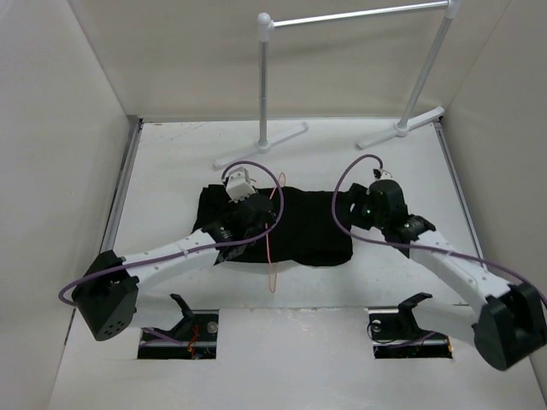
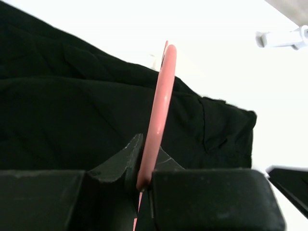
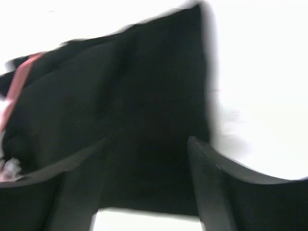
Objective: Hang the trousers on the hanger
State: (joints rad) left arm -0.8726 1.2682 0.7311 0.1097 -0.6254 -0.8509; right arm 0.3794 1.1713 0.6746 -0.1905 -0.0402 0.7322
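The black trousers [image 1: 299, 226] lie folded flat in the middle of the white table. They also fill much of the left wrist view [image 2: 72, 115] and the right wrist view [image 3: 144, 96]. The pink-red wire hanger [image 1: 273, 226] stands edge-on over the trousers. My left gripper [image 1: 255, 209] is shut on the hanger's wire [image 2: 159, 110], above the trousers' left half. My right gripper [image 1: 357, 207] is open at the trousers' right edge, its fingers [image 3: 207, 168] spread over the dark cloth. A bit of the hanger shows at the left of the right wrist view [image 3: 17, 82].
A white-and-grey garment rail [image 1: 355, 17] stands at the back on two feet [image 1: 261, 145]. White walls close in the table on the left, right and back. Two cut-outs [image 1: 178, 335] lie in the near edge by the arm bases.
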